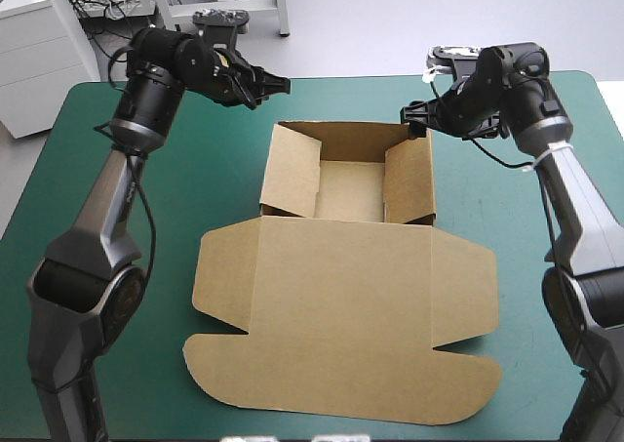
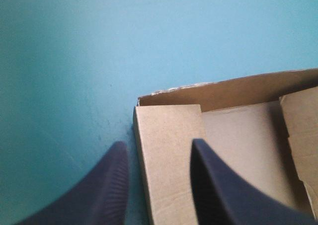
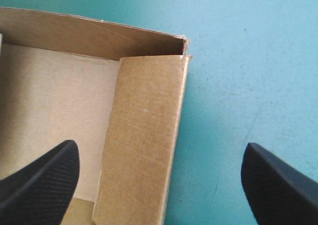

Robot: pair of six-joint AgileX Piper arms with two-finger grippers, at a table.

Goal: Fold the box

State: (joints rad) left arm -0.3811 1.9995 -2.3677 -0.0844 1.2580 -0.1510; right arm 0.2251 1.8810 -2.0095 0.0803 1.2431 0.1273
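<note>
Left claw (image 2: 158,143) parted, right claw (image 3: 160,144) wide, each astride a box (image 1: 346,296) wall, contact unclear.

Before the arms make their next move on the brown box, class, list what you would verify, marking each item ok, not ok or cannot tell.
1. Left gripper open, one finger either side of the left side wall: ok.
2. Right gripper open, one finger either side of the right side wall: ok.
3. Far wall raised: ok.
4. Lid lying flat on the teal-green cover: ok.
5. Both side walls fully tucked down: cannot tell.
</note>
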